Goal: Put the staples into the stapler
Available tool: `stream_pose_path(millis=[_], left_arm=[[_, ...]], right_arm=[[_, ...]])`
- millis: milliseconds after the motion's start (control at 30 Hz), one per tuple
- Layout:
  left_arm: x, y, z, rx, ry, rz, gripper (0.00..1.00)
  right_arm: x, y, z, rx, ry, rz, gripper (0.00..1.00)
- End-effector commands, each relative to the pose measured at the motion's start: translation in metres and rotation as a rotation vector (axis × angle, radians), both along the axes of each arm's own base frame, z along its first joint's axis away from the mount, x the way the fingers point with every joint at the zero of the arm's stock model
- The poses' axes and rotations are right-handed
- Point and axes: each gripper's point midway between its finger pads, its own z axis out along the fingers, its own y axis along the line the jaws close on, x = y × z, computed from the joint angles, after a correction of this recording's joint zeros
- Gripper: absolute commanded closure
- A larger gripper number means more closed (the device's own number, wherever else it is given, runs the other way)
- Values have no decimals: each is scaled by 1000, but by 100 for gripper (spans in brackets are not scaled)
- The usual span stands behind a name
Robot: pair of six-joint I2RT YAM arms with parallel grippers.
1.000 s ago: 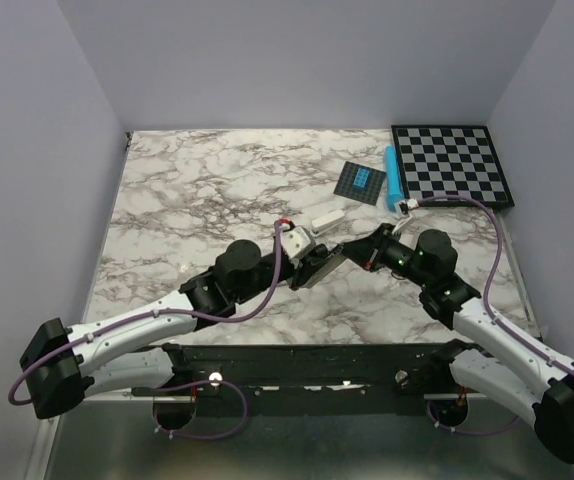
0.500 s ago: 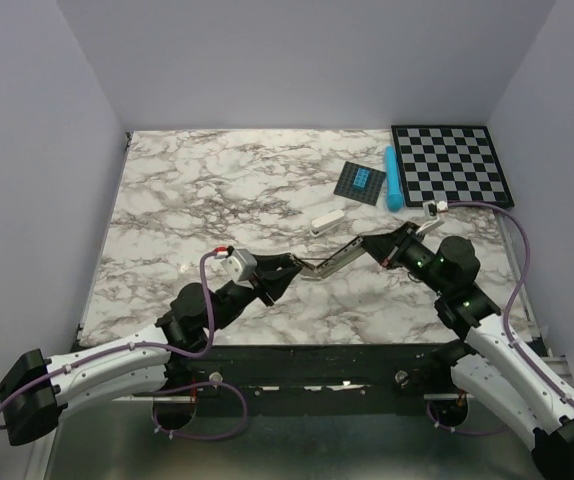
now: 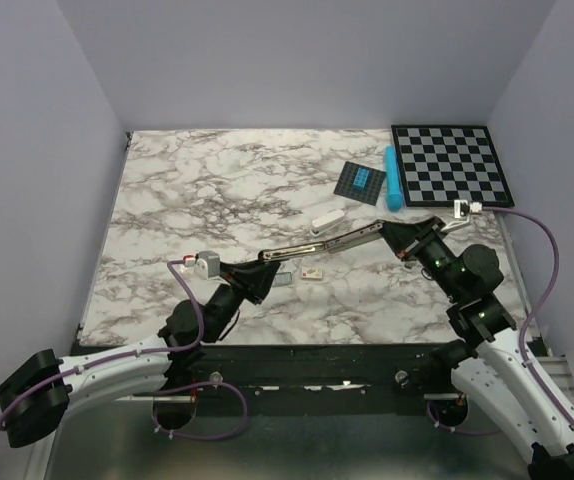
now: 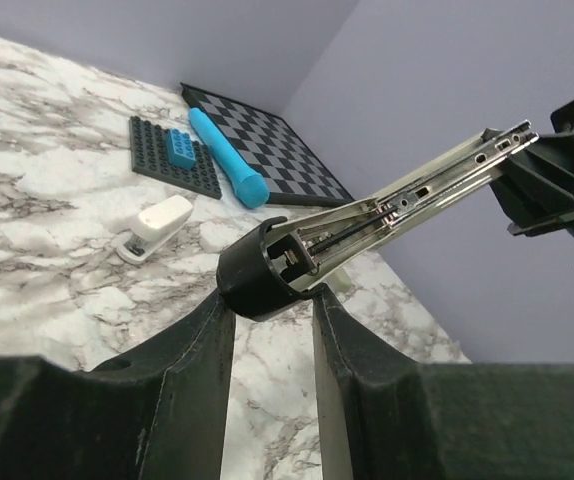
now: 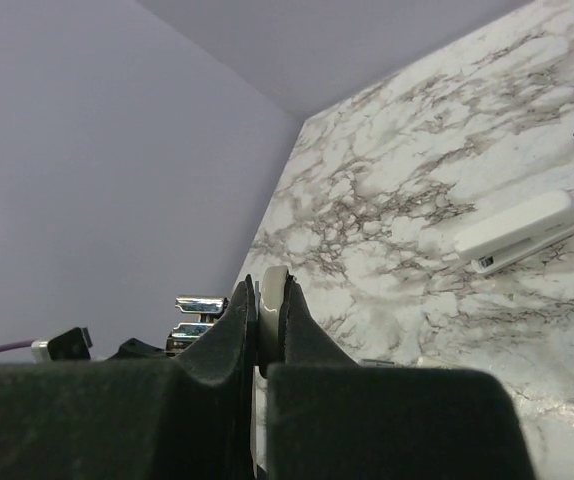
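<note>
Stapler [image 4: 407,200] unfolded above surface [image 3: 187,190], lying 8-to-2 o'clock. Left tool [image 4: 270,298] clamps black end; right tool [image 3: 392,236] pinches opposite tip.

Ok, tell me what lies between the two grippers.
The opened stapler spans that gap, left gripper on its black end, right gripper on the other; the top view shows it.

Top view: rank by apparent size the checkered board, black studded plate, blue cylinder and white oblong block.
1. Black-and-white checkered board
2. Black studded plate
3. Blue cylinder: longer than the plate but narrower, so close
4. White oblong block
</note>
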Motion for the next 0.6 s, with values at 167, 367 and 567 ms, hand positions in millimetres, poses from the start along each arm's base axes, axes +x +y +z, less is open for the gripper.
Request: stream_pose_path(millis=[167, 367, 567], left_arm=[[20, 33, -27, -152, 150, 183, 55], [15, 34, -27, -103, 129, 166, 19], [4, 32, -14, -14, 35, 106, 11]], right_arm=[[-19, -25, 84, 203, -203, -81, 99], [-21, -27, 77, 227, -179, -84, 99], [-20, -25, 71, 214, -171, -78, 99]])
